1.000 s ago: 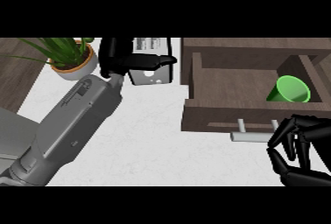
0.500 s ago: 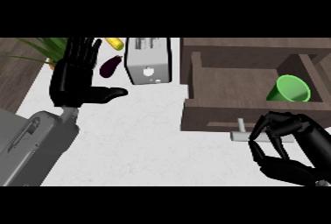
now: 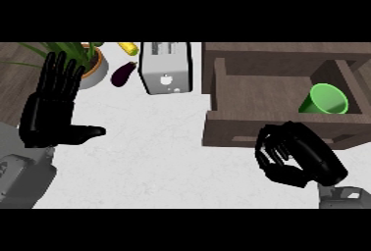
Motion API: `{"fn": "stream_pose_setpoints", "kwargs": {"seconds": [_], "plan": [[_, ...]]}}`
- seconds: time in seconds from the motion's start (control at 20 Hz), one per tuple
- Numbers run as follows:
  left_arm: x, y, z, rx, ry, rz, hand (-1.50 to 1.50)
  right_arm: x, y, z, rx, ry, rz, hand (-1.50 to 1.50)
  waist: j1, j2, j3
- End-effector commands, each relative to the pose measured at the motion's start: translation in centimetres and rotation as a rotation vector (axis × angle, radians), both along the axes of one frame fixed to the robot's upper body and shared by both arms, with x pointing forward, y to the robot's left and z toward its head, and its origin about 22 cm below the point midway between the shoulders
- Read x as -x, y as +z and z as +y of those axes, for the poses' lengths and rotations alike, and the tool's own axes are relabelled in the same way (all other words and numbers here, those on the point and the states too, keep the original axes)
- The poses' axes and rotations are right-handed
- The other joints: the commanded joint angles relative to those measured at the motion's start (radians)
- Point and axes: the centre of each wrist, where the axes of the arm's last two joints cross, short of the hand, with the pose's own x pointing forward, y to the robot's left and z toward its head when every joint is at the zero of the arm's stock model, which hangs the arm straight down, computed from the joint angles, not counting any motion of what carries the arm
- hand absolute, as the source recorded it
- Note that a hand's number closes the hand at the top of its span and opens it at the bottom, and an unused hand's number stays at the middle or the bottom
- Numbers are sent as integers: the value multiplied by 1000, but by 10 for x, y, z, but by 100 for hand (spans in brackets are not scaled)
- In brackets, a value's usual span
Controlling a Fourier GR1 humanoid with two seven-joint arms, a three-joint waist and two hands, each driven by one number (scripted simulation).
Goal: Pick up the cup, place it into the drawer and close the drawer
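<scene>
A green cup [image 3: 324,99] stands upright inside the open wooden drawer [image 3: 255,66], in its right part. My right hand [image 3: 297,156] is at the drawer's front panel, fingers curled over the spot where the handle showed; the handle is hidden behind it. I cannot see whether the fingers grip it. My left hand [image 3: 52,108] stands open at the left of the counter, fingers up, holding nothing.
A silver toaster [image 3: 166,68] stands at the back, left of the drawer. A purple eggplant [image 3: 124,73], a yellow item [image 3: 128,48] and a potted plant [image 3: 85,61] are at the back left. White counter top [image 3: 152,157] stretches between my hands.
My left arm has pulled back from the toaster to the left edge and its hand has opened upright. My right hand has moved left and up against the drawer front, covering the handle.
</scene>
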Motion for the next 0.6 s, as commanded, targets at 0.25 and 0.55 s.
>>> {"fn": "stream_pose_setpoints", "kwargs": {"seconds": [0.25,0.55], "plan": [[25,-5,45,-10,9,3,-150,-35,-62,20,159,-17,40,-150,-15,0,0],[35,-12,62,-7,3,2,-150,-65,-86,18,212,-21,88,-150,-18,0,0]]}}
